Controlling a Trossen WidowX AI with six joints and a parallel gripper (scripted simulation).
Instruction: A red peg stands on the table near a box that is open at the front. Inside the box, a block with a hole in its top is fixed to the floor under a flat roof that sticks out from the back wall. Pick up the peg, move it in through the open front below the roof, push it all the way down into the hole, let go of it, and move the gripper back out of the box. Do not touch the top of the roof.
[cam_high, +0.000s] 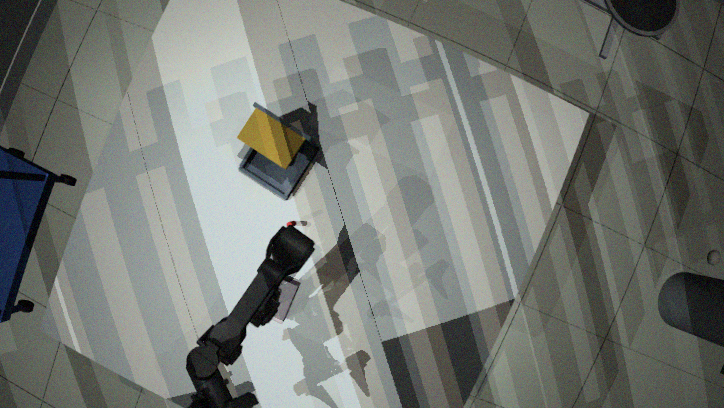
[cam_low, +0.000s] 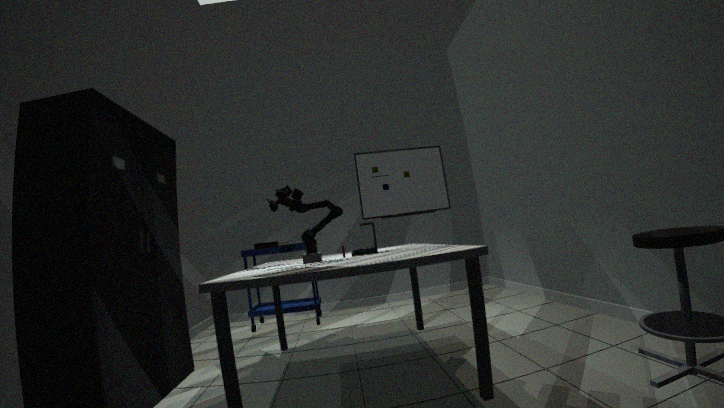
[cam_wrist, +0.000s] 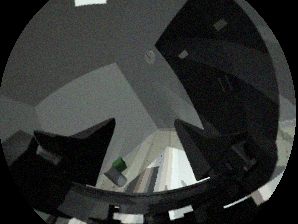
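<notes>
The red peg (cam_high: 290, 223) (cam_low: 343, 251) stands upright on the table (cam_high: 405, 212) (cam_low: 354, 269), between the arm's base and the box. The box (cam_high: 262, 182) (cam_low: 362, 251) is dark grey, with low edges and a tall back wall. Its flat yellow roof (cam_high: 271, 136) (cam_low: 366, 223) sticks out high above the floor. The block and its hole cannot be made out. My gripper (cam_low: 270, 203) (cam_wrist: 145, 121) is open and empty, high above the table and turned away from the peg and box. In the top view it is partly cut off at the bottom edge.
The arm's elbow (cam_high: 291, 247) (cam_low: 334, 209) is raised on the peg's side of the base. A blue trolley (cam_high: 22, 217) (cam_low: 286, 305) stands beside the table, and a dark cabinet (cam_low: 101, 228) stands at the left in the exterior view. A stool (cam_high: 643, 12) (cam_low: 681, 237) stands off the table.
</notes>
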